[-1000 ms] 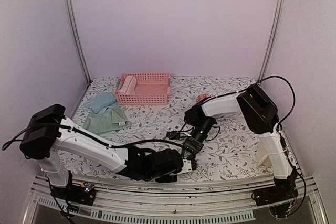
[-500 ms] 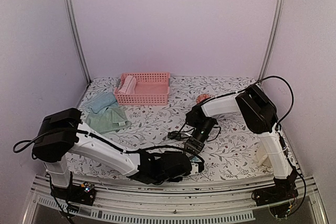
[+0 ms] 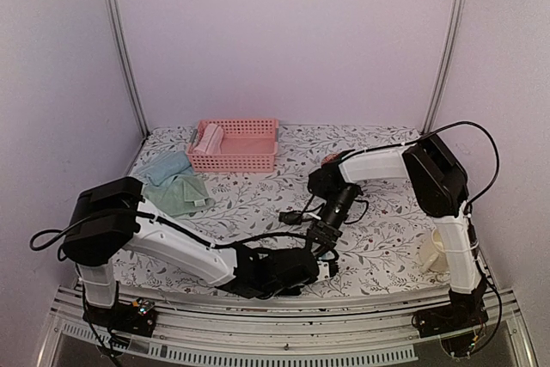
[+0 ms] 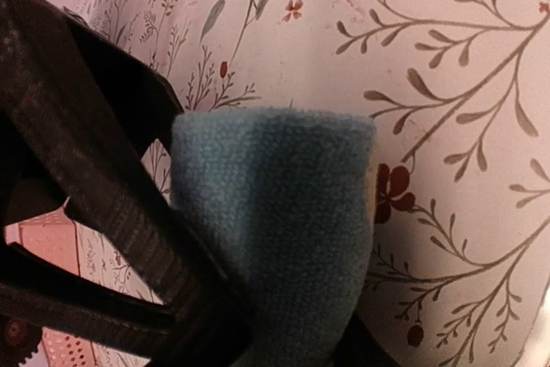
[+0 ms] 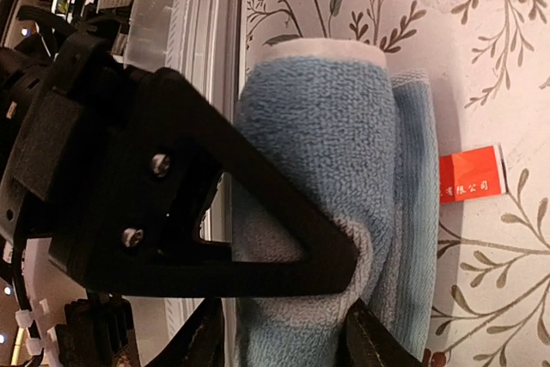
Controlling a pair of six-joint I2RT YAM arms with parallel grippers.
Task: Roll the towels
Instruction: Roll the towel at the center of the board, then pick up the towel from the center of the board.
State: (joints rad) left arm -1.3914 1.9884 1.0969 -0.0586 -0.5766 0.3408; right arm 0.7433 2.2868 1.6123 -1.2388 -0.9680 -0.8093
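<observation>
One blue towel [image 5: 318, 152] is lying rolled into a thick cylinder at the near edge of the worktop [image 3: 258, 199], just beside the metal rail [image 5: 210, 58] that is running along the front. A loose flap of the same cloth is trailing along one side of the roll, and a red label [image 5: 468, 174] is sticking out from that flap onto the flowered surface. The left end effector [image 3: 320, 269] is gripping the roll, both dark fingers pressing into the nap and squeezing the cloth narrower between them. The right end effector [image 3: 319, 245] is reaching down from the far side and straddling the same roll, one finger on each flank, though I cannot tell whether it is clamping or sitting loose. Both arms are meeting low over the near middle of the worktop and hiding the roll from above. Well apart, at the far left, a sage green towel [image 3: 176, 197] is lying flat with a light blue towel [image 3: 168, 166] touching its far edge. Just behind them a pink slatted basket [image 3: 249, 156] is standing against the back wall, holding a rolled pink towel [image 3: 208, 138] at its left end.
</observation>
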